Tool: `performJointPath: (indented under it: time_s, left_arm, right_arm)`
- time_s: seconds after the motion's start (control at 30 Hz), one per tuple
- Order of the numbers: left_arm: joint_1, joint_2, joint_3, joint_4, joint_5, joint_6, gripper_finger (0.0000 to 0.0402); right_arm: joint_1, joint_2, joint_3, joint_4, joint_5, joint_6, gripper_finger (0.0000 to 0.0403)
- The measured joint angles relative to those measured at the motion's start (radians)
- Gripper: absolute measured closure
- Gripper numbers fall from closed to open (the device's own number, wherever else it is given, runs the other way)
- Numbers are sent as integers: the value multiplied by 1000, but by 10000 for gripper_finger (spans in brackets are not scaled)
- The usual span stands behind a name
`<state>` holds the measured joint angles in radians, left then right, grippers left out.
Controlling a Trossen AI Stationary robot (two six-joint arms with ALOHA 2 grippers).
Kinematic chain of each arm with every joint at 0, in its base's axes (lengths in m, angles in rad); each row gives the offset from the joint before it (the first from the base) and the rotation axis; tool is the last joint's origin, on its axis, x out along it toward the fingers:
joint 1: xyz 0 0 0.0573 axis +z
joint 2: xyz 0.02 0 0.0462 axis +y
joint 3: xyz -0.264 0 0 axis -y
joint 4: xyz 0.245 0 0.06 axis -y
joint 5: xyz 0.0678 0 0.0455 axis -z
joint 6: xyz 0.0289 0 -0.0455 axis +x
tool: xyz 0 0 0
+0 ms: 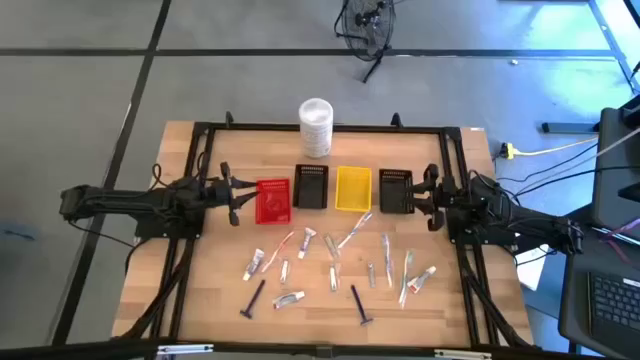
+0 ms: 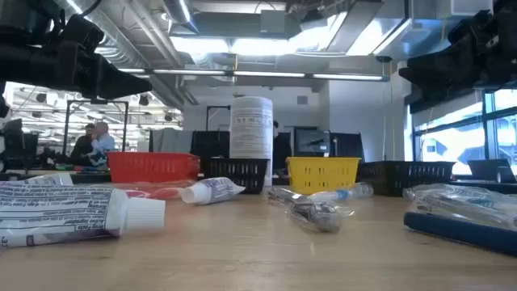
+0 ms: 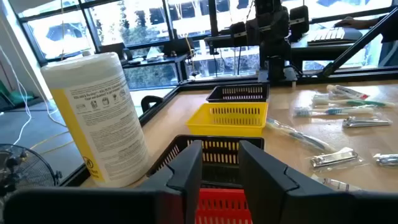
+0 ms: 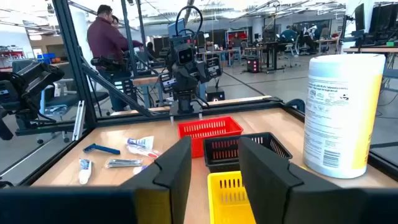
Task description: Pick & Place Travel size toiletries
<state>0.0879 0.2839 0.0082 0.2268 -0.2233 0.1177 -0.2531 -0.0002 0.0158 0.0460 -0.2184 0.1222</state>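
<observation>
The toiletries lie loose on the near half of the wooden table: white tubes [image 1: 254,263] [image 1: 307,242] [image 2: 73,212], pale toothbrushes [image 1: 352,232] [image 1: 407,275], dark blue razors [image 1: 253,298] [image 1: 360,304] and small silvery pieces [image 1: 372,272] [image 2: 315,212]. My left gripper [image 1: 235,203] [image 3: 221,152] hovers open at the left end of the basket row, just beside the red basket [image 1: 272,200]. My right gripper [image 1: 428,197] [image 4: 216,146] hovers open at the right end, beside the right black basket [image 1: 396,190]. Neither holds anything.
Four small baskets stand in a row across the table's middle: red, black [image 1: 311,186], yellow [image 1: 353,188], black. A tall white cylindrical container [image 1: 316,125] stands behind them at the far edge. A black frame [image 1: 330,128] runs around the table. People stand in the room beyond [image 4: 109,37].
</observation>
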Motion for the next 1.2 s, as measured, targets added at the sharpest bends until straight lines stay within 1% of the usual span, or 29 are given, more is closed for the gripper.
performJointPath:
  time_s: [0.13, 0.9, 1.2]
  left_arm:
    - [0, 0, 0, 0, 0, 0, 302]
    - [0, 0, 0, 0, 0, 0, 302]
    - [0, 0, 0, 0, 0, 0, 302]
  right_arm:
    - [0, 0, 0, 0, 0, 0, 267]
    - [0, 0, 0, 0, 0, 0, 307]
    - [0, 0, 0, 0, 0, 0, 296]
